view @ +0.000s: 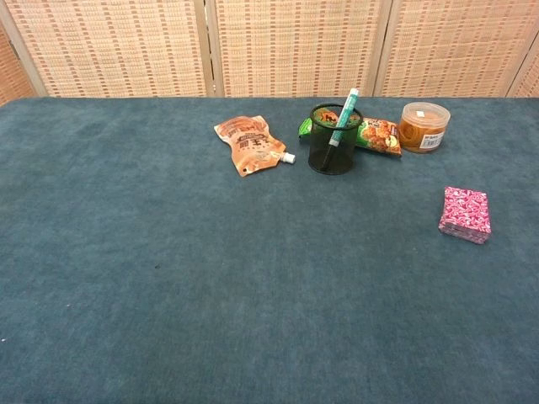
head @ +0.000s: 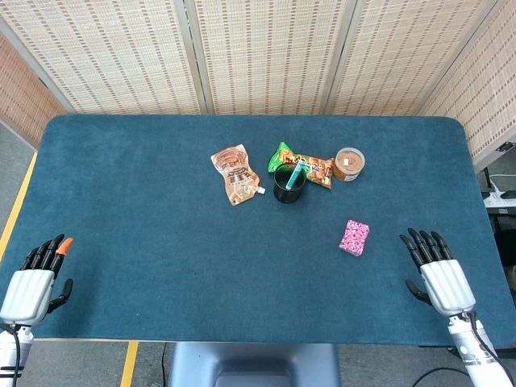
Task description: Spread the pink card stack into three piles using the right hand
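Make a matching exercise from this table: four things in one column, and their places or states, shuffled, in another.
Things:
1. pink patterned card stack
2. black mesh pen cup
3. orange spouted drink pouch
4. round clear tub of brown spread

Places or states:
A. lies flat, left of the cup
B. holds a teal pen
C. one pile, nearest the right hand
D. lidded, at the right end of the row

Pairs: 1-C, 2-B, 3-A, 4-D

Matt blue felt-like table [head: 161, 242], glossy foil pouch [head: 235, 174], mesh pen cup [view: 334, 150].
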Tool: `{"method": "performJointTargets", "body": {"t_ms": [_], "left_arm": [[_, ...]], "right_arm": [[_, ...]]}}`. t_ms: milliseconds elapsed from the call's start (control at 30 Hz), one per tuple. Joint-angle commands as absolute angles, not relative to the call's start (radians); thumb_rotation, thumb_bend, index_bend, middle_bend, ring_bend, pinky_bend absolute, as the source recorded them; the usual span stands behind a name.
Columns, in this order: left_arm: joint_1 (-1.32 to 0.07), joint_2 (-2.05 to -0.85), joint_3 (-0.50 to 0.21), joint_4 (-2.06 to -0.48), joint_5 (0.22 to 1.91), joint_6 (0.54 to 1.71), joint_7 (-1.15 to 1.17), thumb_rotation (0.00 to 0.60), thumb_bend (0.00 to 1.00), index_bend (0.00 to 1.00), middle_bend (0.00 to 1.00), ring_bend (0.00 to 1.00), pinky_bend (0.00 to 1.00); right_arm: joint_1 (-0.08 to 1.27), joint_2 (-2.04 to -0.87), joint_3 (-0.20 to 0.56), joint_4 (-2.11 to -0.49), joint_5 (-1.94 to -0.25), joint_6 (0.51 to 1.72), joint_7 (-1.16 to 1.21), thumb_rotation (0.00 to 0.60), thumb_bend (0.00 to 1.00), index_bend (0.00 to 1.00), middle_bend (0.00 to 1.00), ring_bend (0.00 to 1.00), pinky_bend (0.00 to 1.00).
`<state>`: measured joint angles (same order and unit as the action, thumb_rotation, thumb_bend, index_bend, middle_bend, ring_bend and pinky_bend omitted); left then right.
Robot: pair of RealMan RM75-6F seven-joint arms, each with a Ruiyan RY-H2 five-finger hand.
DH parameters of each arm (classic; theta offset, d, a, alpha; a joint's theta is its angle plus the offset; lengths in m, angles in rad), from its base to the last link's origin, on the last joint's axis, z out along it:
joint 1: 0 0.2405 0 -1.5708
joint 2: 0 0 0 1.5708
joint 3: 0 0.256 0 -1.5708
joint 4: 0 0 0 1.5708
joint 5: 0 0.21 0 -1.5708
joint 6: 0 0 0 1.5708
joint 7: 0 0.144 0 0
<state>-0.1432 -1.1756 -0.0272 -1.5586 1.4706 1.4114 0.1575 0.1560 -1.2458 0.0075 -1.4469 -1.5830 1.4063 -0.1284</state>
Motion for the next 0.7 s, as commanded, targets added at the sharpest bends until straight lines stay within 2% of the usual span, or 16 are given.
{"method": "performJointTargets", "body": {"t_ms": [33, 267, 467, 700], "left_arm": [[-0.143, -1.175, -0.028, -1.562, 1.467, 1.411, 0.162, 0.6, 0.47, 0.0, 0.0, 0.07, 0.16], [-0.144, -1.179, -0.03, -1.564, 1.47, 1.415, 0.167, 0.6, 0.47, 0.0, 0.0, 0.07, 0.16], [-0.148, -1.189, -0.037, -1.563, 1.46, 1.411, 0.182, 0.6, 0.48, 0.0, 0.0, 0.07, 0.16], [-0.152, -1.207, -0.039, -1.562, 1.438, 1.399, 0.232, 0.6, 0.48, 0.0, 0.0, 0.07, 0.16]], "right_arm": [[0.16, -1.247, 0.007, -1.446, -1.58, 1.398, -0.13, 0.6, 0.21, 0.0, 0.0, 0.0, 0.0], [0.199, -1.248, 0.015, -1.4, -1.569, 1.334, -0.131, 0.6, 0.21, 0.0, 0.0, 0.0, 0.0], [0.369, -1.22, -0.008, -1.275, -1.706, 1.169, -0.11, 0.6, 0.21, 0.0, 0.0, 0.0, 0.0], [0.509, -1.249, -0.036, -1.138, -1.817, 1.08, -0.074, 0.6, 0.21, 0.06, 0.05, 0.0, 0.0]]}}
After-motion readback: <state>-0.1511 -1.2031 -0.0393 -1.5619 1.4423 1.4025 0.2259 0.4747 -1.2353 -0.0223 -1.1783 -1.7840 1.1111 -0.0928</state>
